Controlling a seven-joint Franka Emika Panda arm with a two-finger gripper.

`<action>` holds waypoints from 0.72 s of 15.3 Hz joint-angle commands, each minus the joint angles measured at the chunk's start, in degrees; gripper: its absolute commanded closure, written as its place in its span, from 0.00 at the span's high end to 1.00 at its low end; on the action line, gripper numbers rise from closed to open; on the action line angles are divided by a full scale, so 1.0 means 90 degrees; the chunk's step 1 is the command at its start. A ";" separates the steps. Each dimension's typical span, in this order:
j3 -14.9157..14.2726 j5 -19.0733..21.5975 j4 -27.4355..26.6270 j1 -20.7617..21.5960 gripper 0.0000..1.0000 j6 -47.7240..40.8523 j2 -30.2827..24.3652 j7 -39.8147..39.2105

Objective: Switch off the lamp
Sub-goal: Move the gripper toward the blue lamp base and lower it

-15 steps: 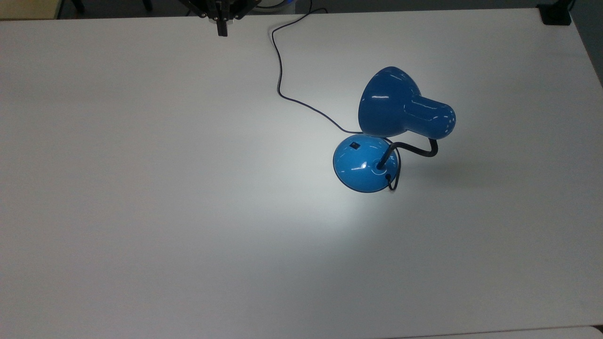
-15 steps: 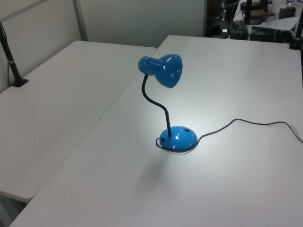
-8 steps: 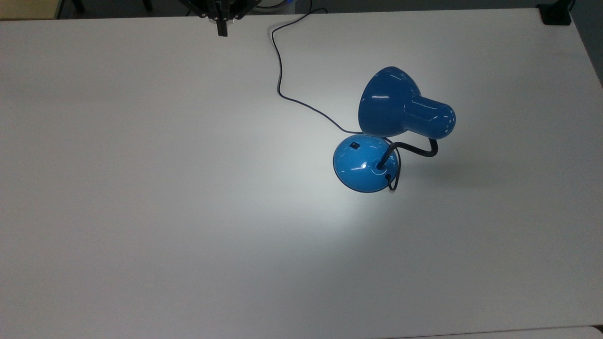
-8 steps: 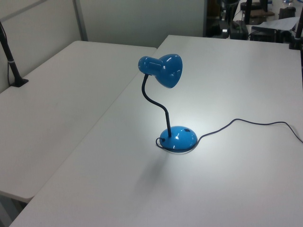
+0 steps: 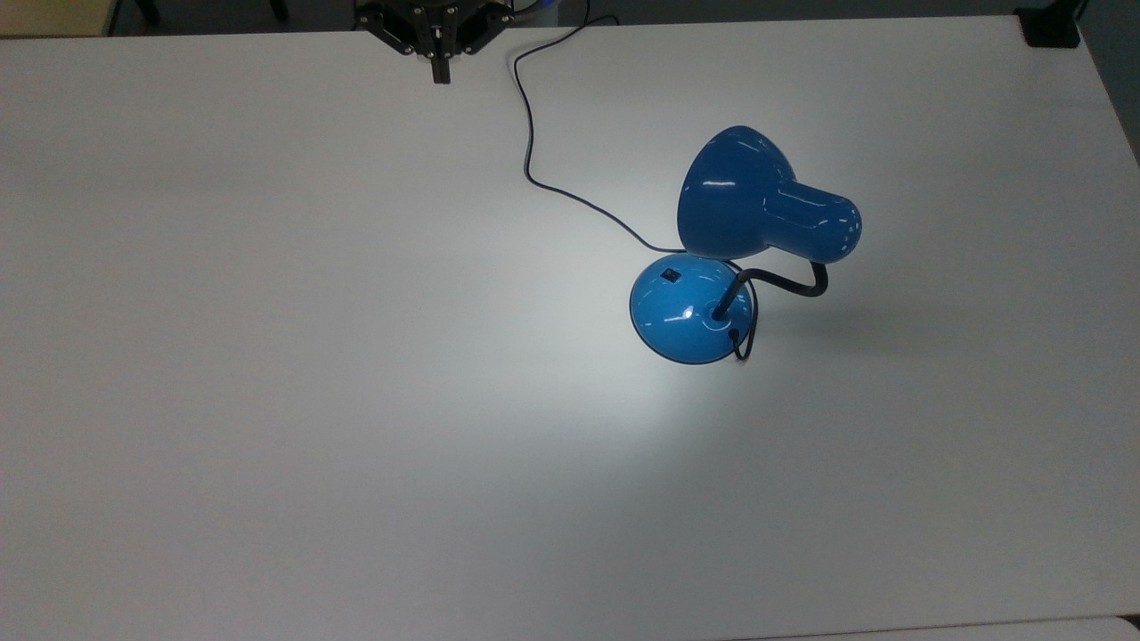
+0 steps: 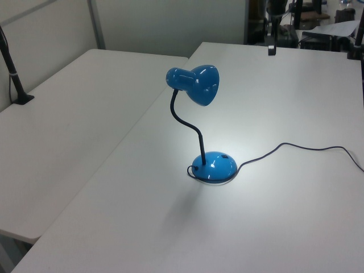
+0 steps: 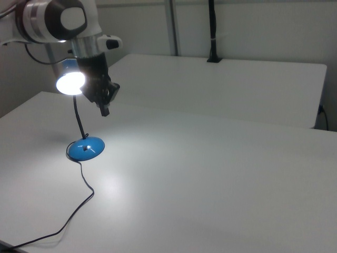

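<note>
Jaws (image 5: 440, 78) have advanced toward lit lamp (image 5: 704, 303).

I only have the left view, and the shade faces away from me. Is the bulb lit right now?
Observer: Yes. In the right view the lamp shows a bright white glow in its shade opening.
Operator: Where is the switch?
Observer: In the top view the switch sits on the base's upper left, near the cord.
Operator: And the gripper?
Observer: In the top view the gripper hangs by the table's top edge, left of the cord.
</note>
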 commanded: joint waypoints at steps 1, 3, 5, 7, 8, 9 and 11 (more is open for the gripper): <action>-0.0055 0.0001 -0.1114 0.0333 0.00 0.0861 -0.0177 -0.0127; -0.0055 -0.0009 -0.1543 0.0499 0.00 0.1358 -0.0168 -0.0088; -0.0055 -0.0018 -0.1983 0.0752 0.00 0.1886 -0.0168 0.0000; -0.0055 -0.0038 -0.2316 0.0899 0.00 0.2267 -0.0129 0.0010; -0.0055 -0.0048 -0.2423 0.0997 0.00 0.2472 -0.0080 0.0010; -0.0055 -0.0048 -0.2589 0.1036 0.00 0.2745 -0.0051 -0.0096; -0.0036 -0.0067 -0.2746 0.1085 0.00 0.3418 0.0134 -0.0418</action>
